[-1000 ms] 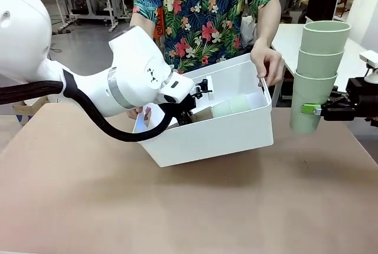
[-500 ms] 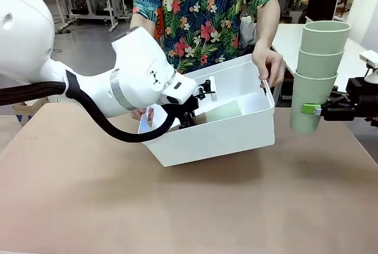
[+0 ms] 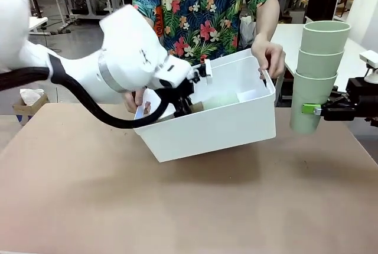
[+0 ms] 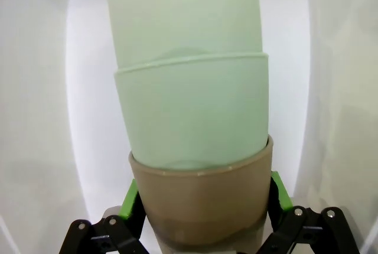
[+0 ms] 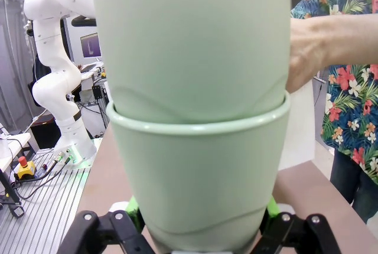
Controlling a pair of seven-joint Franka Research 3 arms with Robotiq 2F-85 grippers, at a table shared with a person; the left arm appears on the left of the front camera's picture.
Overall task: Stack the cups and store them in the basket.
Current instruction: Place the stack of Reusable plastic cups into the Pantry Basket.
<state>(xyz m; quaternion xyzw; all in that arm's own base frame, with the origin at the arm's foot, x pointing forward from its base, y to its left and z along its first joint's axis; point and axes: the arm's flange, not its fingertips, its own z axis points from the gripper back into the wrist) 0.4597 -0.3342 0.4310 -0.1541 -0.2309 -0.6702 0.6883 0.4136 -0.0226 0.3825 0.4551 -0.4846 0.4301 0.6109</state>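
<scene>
The white basket (image 3: pixel 218 130) is tilted toward me above the table, with a person's hands (image 3: pixel 269 56) on its two ends. My left gripper (image 3: pixel 186 103) reaches inside it, shut on a tan-brown cup (image 4: pixel 201 195) that carries two nested mint-green cups (image 4: pixel 189 118). That stack lies on its side against the basket's white wall (image 4: pixel 35 118), and its mint part (image 3: pixel 221 100) shows over the rim. To the right of the basket, my right gripper (image 3: pixel 313 110) is shut on the lowest of three stacked mint cups (image 3: pixel 316 59), which it holds upright in the air; the stack (image 5: pixel 198 118) looms close in the right wrist view.
The brown tabletop (image 3: pixel 177 207) stretches bare in front of the basket. The person stands at the far edge in a flowered shirt (image 3: pixel 201 12). Their hand (image 5: pixel 313 47) shows beside the right stack. A white table (image 3: pixel 289 38) stands behind at the right.
The person has raised and turned the basket a little. My left arm has lifted with its stack still inside. The right arm with its stack has not moved.
</scene>
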